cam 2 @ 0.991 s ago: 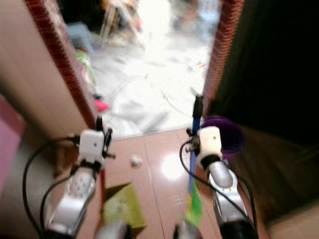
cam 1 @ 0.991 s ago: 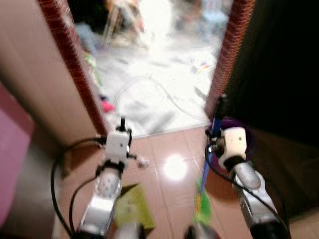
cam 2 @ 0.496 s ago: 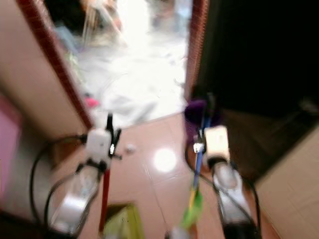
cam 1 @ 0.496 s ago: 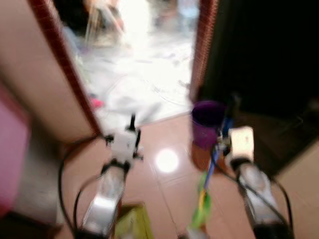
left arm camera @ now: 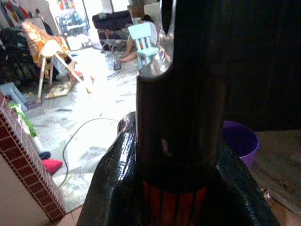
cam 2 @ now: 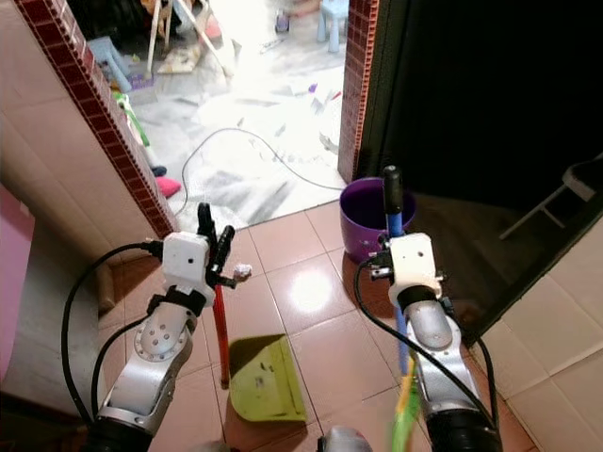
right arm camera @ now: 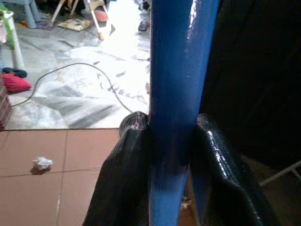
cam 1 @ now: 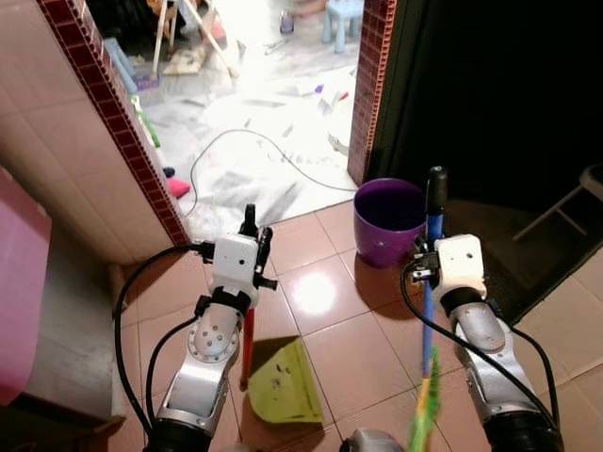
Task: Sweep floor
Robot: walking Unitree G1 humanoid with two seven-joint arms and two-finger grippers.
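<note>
My left gripper is shut on the black top of a red dustpan handle, which stands upright. Its green dustpan rests on the terracotta tiles between my arms. In the left wrist view the black fingers clamp the handle. My right gripper is shut on a blue broom handle, upright, with green and yellow bristles low near my body. The right wrist view shows fingers pressed on the blue handle. A crumpled bit of white paper lies on the tiles by the left gripper.
A purple bucket stands by the doorway's brick-edged right post. A tiled wall with a red border is at left, beside a pink surface. Beyond the doorway: marble floor, a cable, a pale blue child's chair.
The camera has swung and the blur has cleared; the bucket now sits nearer the middle. Both grippers keep the same hold on their handles.
</note>
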